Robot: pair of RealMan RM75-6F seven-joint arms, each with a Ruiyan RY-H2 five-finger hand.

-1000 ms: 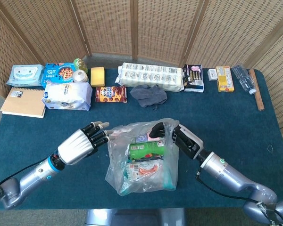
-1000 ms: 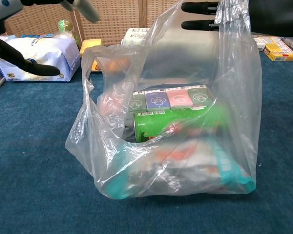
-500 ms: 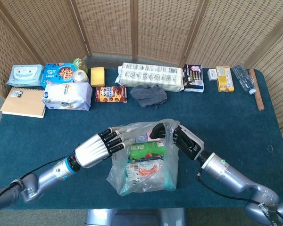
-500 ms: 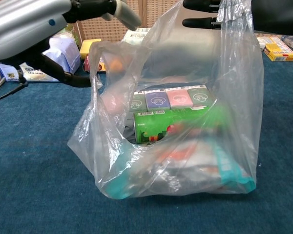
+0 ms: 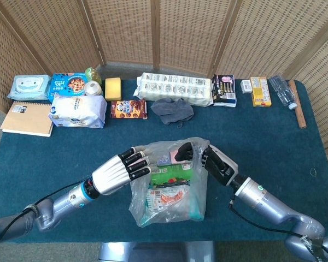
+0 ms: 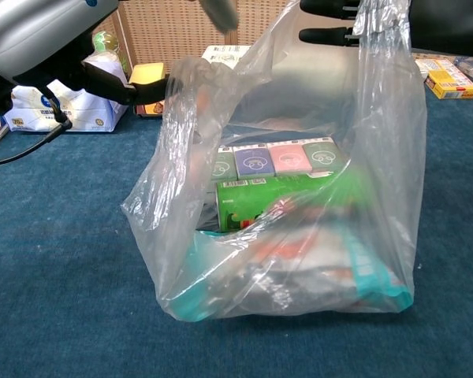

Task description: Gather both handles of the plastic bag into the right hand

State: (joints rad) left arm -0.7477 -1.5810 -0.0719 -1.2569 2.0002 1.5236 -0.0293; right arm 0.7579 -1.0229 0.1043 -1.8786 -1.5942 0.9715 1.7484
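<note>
A clear plastic bag (image 5: 167,185) (image 6: 299,205) stands on the blue table, holding a green can (image 6: 260,201), a row of tissue packs and a teal packet. My right hand (image 5: 208,159) (image 6: 378,17) grips the bag's right handle (image 6: 372,31) and holds it up. My left hand (image 5: 124,170) (image 6: 59,35) is at the bag's left side with its fingers stretched out and apart. Its thumb touches the left handle (image 6: 183,79), which leans in toward the bag's middle. I cannot see whether any finger hooks that handle.
Along the back edge lie a notebook (image 5: 26,118), a white flour-like pack (image 5: 77,111), a cookie box (image 5: 128,108), a grey cloth (image 5: 173,110), a long white package (image 5: 176,88) and small boxes (image 5: 259,90). A wooden stick (image 5: 298,112) lies far right.
My left hand moved right to the bag and pushed its left handle and side inward, so the bag looks narrower. The right hand kept its hold, almost still.
</note>
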